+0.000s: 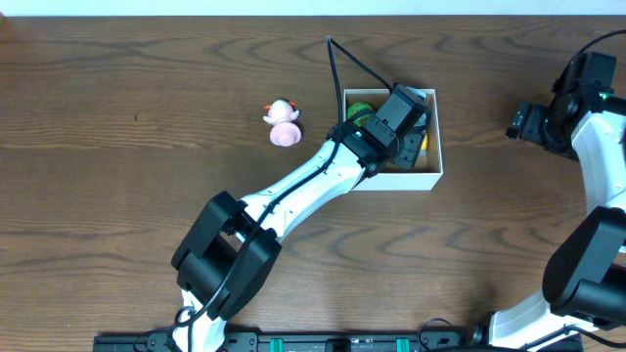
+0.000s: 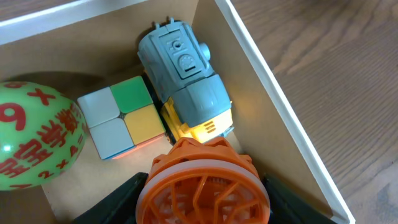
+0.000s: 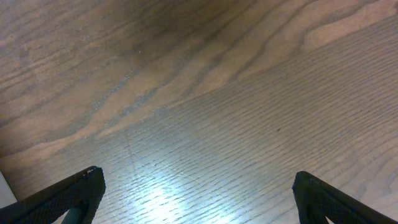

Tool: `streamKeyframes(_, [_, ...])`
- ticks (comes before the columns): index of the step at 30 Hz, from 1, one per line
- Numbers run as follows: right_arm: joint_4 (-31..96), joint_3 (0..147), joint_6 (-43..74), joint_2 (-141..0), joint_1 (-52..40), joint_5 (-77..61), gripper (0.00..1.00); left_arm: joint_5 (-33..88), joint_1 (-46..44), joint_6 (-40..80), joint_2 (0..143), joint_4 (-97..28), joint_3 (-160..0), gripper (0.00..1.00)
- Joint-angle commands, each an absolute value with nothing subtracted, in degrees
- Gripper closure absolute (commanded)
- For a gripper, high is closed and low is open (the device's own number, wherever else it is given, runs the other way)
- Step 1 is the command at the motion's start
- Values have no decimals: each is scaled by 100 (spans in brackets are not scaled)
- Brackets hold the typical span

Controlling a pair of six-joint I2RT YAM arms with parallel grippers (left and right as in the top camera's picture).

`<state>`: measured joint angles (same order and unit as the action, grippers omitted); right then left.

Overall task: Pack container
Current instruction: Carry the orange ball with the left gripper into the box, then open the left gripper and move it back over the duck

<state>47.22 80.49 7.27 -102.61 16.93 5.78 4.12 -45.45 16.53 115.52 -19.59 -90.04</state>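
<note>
Left of the box on the dark brown wooden table [image 1: 117, 196] there's one small pink pig-looking plastic toy [image 1: 283, 123]. It's sitting loose, apart from the box. It's the only thing I can see outside, so prob the last one to go.

Middle: the square open-top container [image 1: 396, 179] w/ thin white walls and brown cardboard inside, a bit right of table center. The left gripper [image 1: 399, 122] is reaching down into it. Wrist cam shows what's already packed:
- a green ball w/ red numbers [image 2: 34, 134]
- a 2x2 pastel colour cube [image 2: 121, 118] just beside the ball
- a blue-grey robot-ish toy w/ yellow base [image 2: 186, 74] touching the cube, lying near one wall

The left gripper is pinching a round orange ribbed plastic piece [image 2: 202, 183], w/ a dark finger on either side of it. It's inside the walls but not let go yet afaict.

Right: the right gripper [image 1: 528, 122] hovers over bare wood, well away from the box. Fingers are spread wide, holding nothing.

So imo mostly done: 3 in, the 4th just needs dropping, then the pig.
</note>
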Motion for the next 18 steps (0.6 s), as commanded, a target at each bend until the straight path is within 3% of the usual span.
streamKeyframes(1, [4713,8034,829,-10287,1719,574,1,388,-4534,1684,11611,-2010,-8919,45])
streamKeyframes(7, [4713,8034,829,-10287,1719,574,1,390,-4536,1686,11760,-2025,-8910,44])
streamKeyframes(8, [4713,8034,829,-10287,1719,574,1,390,-4536,1686,11769,-2027,-8910,33])
streamKeyframes(9, [4713,8034,829,-10287,1719,574,1,390,-4534,1686,11778,-2027,-8910,31])
streamKeyframes(18, [4713,8034,829,-10287,1719,576,1,388,-4532,1682,11749,-1905,-8912,28])
